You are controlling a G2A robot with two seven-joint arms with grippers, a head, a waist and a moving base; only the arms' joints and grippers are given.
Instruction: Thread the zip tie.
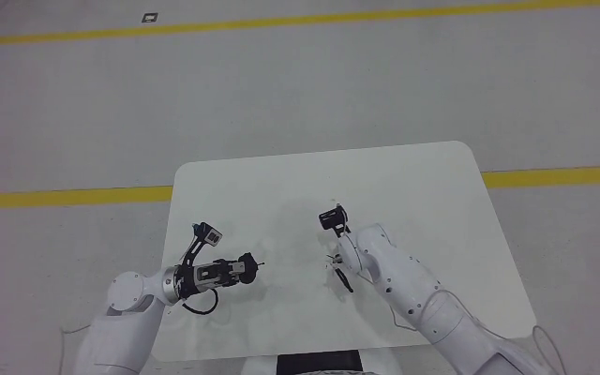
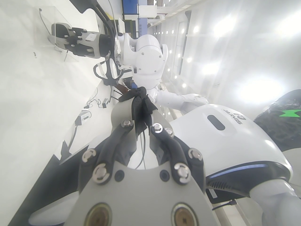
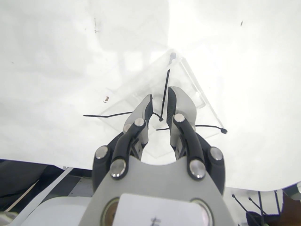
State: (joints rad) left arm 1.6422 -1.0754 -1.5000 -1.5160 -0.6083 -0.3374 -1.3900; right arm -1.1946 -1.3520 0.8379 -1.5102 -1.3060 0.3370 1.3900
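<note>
My left gripper point(image 1: 251, 266) hovers over the table's left front, shut on a black zip tie point(image 2: 142, 142) whose thin strap runs back between the fingers point(image 2: 122, 116); a short tip point(image 1: 261, 265) sticks out ahead. My right gripper point(image 3: 160, 94) points down at a clear plastic stand point(image 3: 188, 76) near the table's middle front and is open. A second black zip tie point(image 3: 165, 90) stands between its fingers, head point(image 3: 161, 119) farthest from the wrist, touching neither pad that I can see. The left wrist view has the right gripper point(image 2: 62, 39) at the stand point(image 2: 55, 15).
Two more black zip ties lie across the stand, one point(image 3: 108, 115) to one side of the right gripper and one point(image 3: 211, 127) to the other. The white table point(image 1: 281, 187) is bare towards the back. Spare zip ties point(image 3: 242, 207) hang below the table's front edge.
</note>
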